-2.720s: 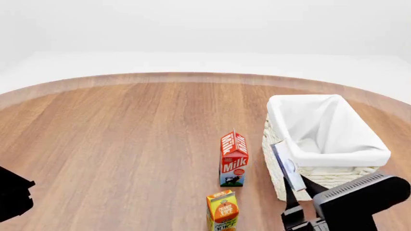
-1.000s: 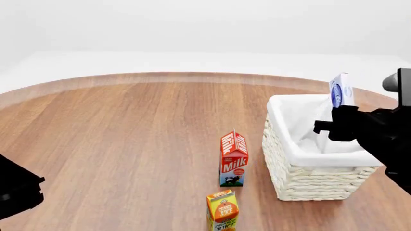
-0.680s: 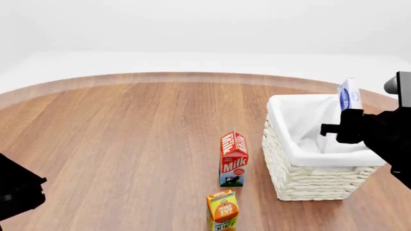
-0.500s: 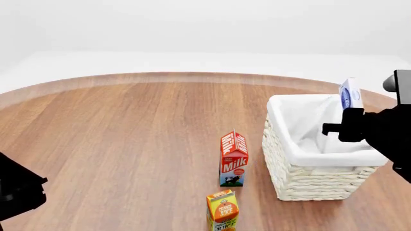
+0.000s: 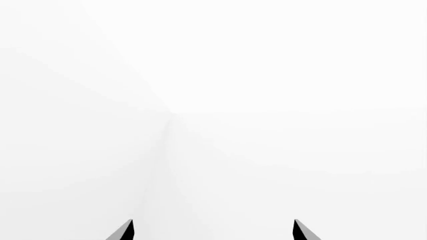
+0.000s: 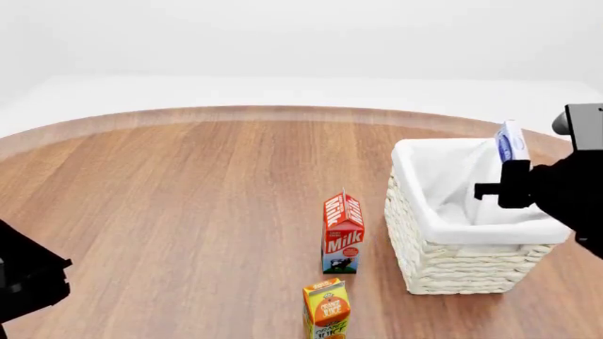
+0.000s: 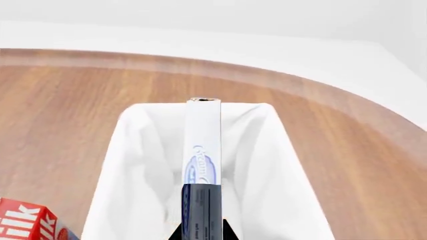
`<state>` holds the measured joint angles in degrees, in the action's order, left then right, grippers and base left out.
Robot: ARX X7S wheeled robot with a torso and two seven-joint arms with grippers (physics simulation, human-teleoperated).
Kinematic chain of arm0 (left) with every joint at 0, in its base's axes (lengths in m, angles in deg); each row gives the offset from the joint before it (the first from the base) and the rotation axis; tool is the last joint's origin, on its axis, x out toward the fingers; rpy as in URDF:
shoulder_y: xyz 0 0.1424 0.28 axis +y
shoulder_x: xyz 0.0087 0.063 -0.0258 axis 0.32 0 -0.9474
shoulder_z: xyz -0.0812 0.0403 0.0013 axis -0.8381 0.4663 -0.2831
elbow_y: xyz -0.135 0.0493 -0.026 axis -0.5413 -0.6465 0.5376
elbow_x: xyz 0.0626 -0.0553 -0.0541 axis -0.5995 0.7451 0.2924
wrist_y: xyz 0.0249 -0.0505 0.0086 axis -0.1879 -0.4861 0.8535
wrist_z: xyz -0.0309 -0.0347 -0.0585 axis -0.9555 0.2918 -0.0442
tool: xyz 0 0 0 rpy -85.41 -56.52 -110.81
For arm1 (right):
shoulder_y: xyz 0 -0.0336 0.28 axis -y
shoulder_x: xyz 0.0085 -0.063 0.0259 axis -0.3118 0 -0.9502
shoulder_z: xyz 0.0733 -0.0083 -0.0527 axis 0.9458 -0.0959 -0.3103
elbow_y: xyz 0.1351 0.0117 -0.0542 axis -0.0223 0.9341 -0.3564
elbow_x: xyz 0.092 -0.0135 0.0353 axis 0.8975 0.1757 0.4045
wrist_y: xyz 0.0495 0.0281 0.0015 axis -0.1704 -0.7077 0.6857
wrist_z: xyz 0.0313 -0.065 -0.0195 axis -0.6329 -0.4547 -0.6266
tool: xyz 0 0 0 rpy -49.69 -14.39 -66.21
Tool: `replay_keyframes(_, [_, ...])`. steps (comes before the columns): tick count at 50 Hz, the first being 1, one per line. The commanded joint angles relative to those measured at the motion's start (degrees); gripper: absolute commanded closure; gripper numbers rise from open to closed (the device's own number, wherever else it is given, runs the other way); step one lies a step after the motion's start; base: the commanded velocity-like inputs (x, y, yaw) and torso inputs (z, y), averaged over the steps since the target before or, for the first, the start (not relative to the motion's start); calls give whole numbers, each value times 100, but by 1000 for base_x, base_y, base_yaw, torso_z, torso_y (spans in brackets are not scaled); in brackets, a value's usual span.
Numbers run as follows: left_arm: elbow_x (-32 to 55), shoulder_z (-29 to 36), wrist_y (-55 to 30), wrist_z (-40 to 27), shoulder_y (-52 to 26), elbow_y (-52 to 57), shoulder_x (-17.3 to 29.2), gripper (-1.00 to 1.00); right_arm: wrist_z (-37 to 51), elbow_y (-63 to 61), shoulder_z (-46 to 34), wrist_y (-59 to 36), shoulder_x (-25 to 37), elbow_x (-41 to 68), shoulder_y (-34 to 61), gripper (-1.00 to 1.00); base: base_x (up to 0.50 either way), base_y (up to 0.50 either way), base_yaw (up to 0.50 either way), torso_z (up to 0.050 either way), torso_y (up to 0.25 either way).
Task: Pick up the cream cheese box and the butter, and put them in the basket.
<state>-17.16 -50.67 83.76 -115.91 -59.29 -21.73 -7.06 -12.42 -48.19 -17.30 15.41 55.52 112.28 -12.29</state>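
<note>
My right gripper (image 6: pixel 513 169) is shut on the cream cheese box (image 6: pixel 510 140), a small flat white box with blue markings. It holds the box edge-up above the white wicker basket (image 6: pixel 452 263). In the right wrist view the box (image 7: pixel 202 150) stands between the jaws over the basket's cloth liner (image 7: pixel 133 165). My left gripper (image 5: pixel 212 232) is open and empty and faces blank white. The left arm's dark body (image 6: pixel 28 279) shows in the head view. The butter is out of view.
A red milk carton (image 6: pixel 343 233) stands just left of the basket; its corner shows in the right wrist view (image 7: pixel 27 222). An orange juice carton (image 6: pixel 326 308) stands nearer me. The round wooden table (image 6: pixel 188 191) stretches to the left.
My right gripper lifted the cream cheese box from beside the basket's near-left wall to above the basket, then shifted slightly right and lower. The left arm barely moved.
</note>
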Motion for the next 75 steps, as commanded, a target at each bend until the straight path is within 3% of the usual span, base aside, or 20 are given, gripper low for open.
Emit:
replay_keyframes(1, [-100, -88, 61, 168, 11, -1, -99, -100, -385, 295, 47, -165, -214, -512, 304, 100, 0, 0, 0, 0, 0])
replay_keyframes(28, [-112, -49, 96, 142, 18, -72, -80, -100, -1034, 794, -546, -354, -945, -1379, 807, 100, 0, 0, 0, 0, 1])
replay_keyframes(74, [-129, 14, 103, 86, 22, -80, -36, -100, -1137, 1286, -800, -157, -1033, -1843, 571, 100, 0, 0, 0, 0, 0])
replay_keyframes(75, [-125, 16, 101, 86, 24, -74, -33, -100, -1126, 1276, -786, -173, -1035, -1807, 569, -100, 0, 0, 0, 0, 10])
